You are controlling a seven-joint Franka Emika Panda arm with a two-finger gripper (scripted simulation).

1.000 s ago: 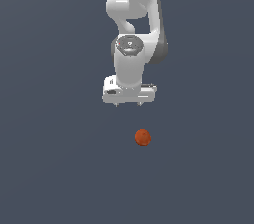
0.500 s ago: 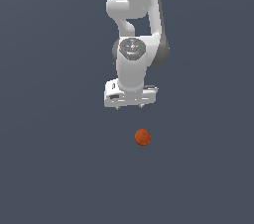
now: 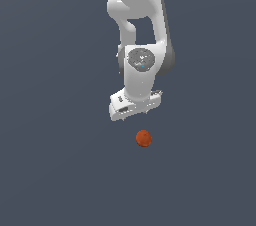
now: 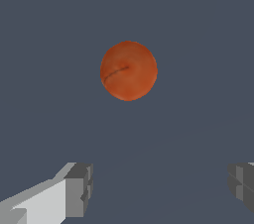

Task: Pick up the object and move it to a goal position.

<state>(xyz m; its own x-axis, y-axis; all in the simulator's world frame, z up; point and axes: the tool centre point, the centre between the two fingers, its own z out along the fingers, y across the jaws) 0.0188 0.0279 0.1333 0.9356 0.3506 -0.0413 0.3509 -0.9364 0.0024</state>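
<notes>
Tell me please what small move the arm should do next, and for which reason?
Probably shift the gripper over the ball before descending. In the wrist view the fingers stand wide apart with nothing between them, and the ball lies ahead of them on the floor, not between them. In the exterior view the ball sits apart from the gripper, untouched.

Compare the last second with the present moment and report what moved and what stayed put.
The gripper has dropped lower in the exterior view and drifted slightly to that view's right, closing on the ball. It has taken hold of nothing: in the wrist view its fingers stand wide apart, with the ball beyond them. The ball has not moved.
</notes>
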